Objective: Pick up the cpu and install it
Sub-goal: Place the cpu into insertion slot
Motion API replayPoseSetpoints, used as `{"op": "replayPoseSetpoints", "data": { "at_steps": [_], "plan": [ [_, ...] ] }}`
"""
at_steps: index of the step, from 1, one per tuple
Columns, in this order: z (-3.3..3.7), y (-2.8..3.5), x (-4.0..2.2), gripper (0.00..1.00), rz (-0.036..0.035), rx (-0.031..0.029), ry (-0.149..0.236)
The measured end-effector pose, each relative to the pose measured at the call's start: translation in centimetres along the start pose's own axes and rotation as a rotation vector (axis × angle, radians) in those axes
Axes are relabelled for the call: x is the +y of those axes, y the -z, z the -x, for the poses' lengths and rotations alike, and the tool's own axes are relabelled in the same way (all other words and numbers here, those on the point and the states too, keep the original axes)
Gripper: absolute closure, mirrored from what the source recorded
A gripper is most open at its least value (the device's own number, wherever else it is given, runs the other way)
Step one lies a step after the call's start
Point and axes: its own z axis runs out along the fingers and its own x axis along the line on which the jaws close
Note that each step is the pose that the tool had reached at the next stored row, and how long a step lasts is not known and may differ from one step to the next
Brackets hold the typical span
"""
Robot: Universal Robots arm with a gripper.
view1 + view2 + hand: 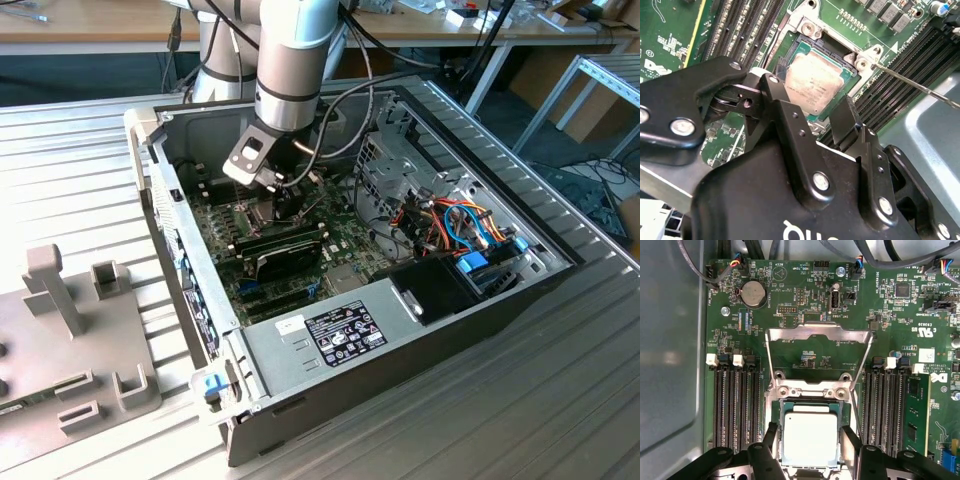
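My gripper (810, 437) hangs low over the socket (812, 391) on the green board (790, 295). Its fingers (849, 440) are spread slightly wider than the cpu (815, 82), one just beside each of two opposite edges. The cpu lies flat inside the socket, and the socket's metal frame (818, 333) is flipped open.

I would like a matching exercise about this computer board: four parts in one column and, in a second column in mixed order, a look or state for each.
Parts
1. cpu
2. button battery
3. metal frame
4. memory slots

Look or state
A. long, black, in rows on both sides of the socket
B. swung open, off the socket
C. round, silver
D. pale square, lying flat in the socket

Pairs: 1-D, 2-C, 3-B, 4-A
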Motion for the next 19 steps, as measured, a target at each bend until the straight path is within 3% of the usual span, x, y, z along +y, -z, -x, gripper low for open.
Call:
{"op": "replayPoseSetpoints", "data": {
  "at_steps": [3,19],
  "plan": [
    [0.0,0.33,0.0,0.39,0.0,0.0,0.0],
    [-0.02,0.33,0.31,0.39,0.0,0.0,-0.002]
  ]
}}
